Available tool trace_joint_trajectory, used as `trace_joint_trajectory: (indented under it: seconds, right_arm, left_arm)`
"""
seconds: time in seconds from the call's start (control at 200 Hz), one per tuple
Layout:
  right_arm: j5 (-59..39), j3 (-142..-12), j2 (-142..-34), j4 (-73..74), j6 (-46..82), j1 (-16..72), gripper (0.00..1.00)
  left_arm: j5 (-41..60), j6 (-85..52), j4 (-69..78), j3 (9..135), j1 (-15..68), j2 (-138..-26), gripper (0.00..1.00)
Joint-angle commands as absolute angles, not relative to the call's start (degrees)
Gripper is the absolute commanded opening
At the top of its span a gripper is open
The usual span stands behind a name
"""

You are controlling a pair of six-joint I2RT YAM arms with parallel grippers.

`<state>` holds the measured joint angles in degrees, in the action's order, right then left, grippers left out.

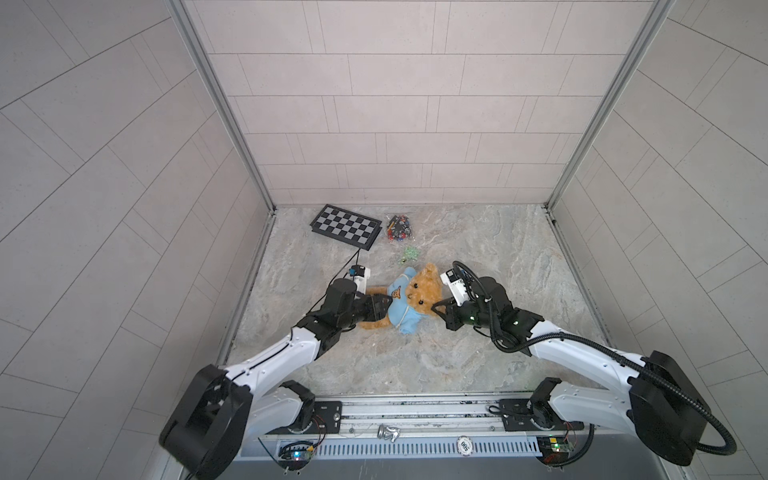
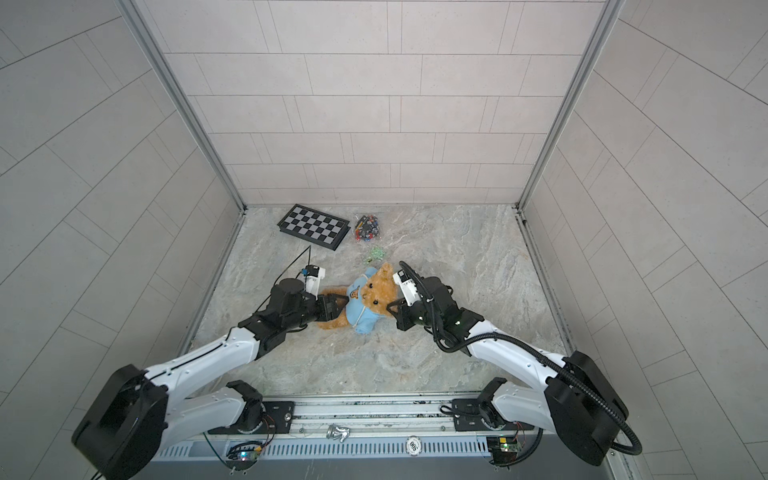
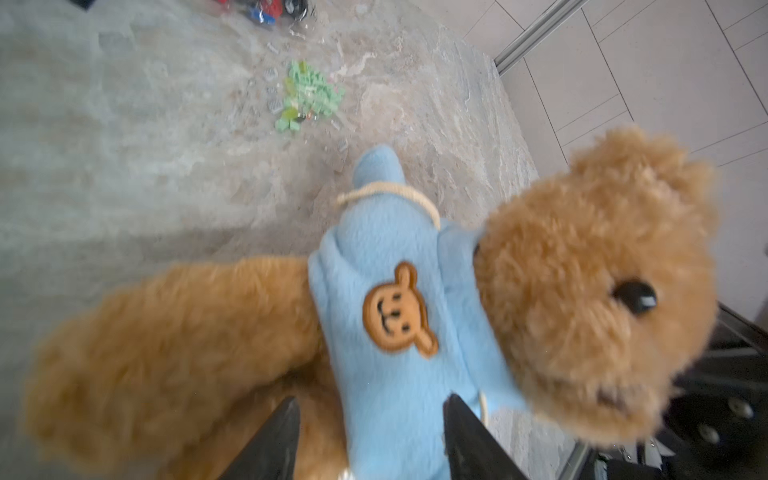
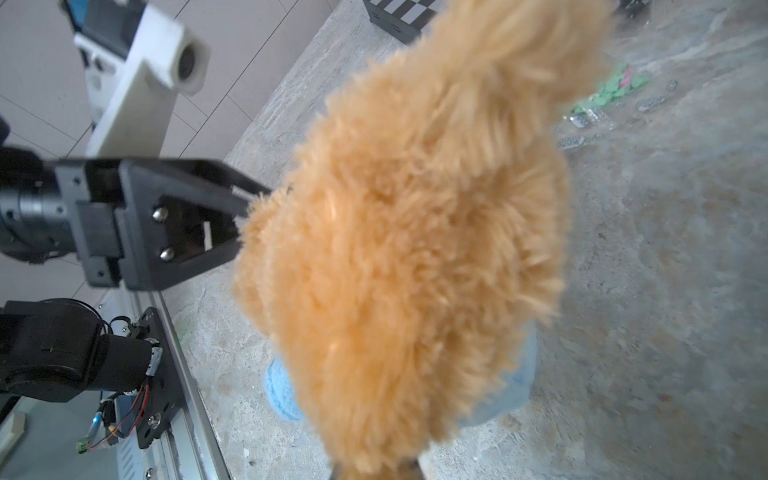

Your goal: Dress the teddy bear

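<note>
The teddy bear (image 1: pixel 424 293) lies on the surface (image 1: pixel 498 291) between the two arms, a little left of the middle in both top views. Its head points toward the right arm and its legs toward the left arm. A light blue hoodie (image 1: pixel 405 313) covers its trunk, with a bear-face patch (image 3: pixel 399 311) on the chest and a cream cord (image 3: pixel 390 193) across one sleeve. Whether the bear's arms sit inside the sleeves cannot be told.

The left tool (image 1: pixel 380 307) is at the bear's lower body, where the hoodie's hem meets the legs. In the left wrist view its two black fingers (image 3: pixel 282 440) stand clearly apart. The hem of the hoodie and some brown fur lie in the gap between them. The fabric looks loose there, not pinched.

The right tool (image 1: pixel 436 309) is at the side of the bear's head, its tip buried in fur. Its jaws are closed, and they appear to pinch the plush of the head (the right wrist view is filled in the middle with blurred golden fur, so the exact spot is hidden).

Farther back on the surface, well apart from the bear, are a chessboard (image 1: pixel 345 226), a clear bag of small parts (image 1: pixel 400 227) and some scattered green bits (image 1: pixel 409 251).
</note>
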<state>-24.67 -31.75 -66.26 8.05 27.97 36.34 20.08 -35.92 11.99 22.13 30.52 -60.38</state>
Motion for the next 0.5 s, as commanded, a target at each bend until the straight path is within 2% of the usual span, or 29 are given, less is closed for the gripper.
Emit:
trace_joint_trajectory:
  seconds: [0.0, 0.07, 0.185, 0.405, 0.496]
  right_arm:
    - [-27.5, -30.5, -65.7, 11.6, 33.9, 35.6, 0.00]
    - [-28.6, -30.1, -65.9, 12.8, 35.5, 35.2, 0.00]
    - [-30.1, -30.4, -66.8, 13.3, 36.4, 34.7, 0.00]
    - [-33.2, -29.5, -68.3, 16.7, 39.2, 33.5, 0.00]
    - [-34.3, -29.2, -68.5, 17.2, 39.8, 32.7, 0.00]
  left_arm:
    - [17.3, -43.9, 12.9, 15.3, 35.5, -52.3, 0.51]
    - [15.2, -47.4, 14.4, 12.2, 38.6, -49.2, 0.47]
    - [13.7, -49.6, 18.7, 9.2, 38.9, -49.2, 0.37]
    - [15.3, -48.6, 27.4, 12.3, 37.2, -60.3, 0.30]
    - [16.0, -47.8, 29.6, 14.3, 36.3, -64.5, 0.30]
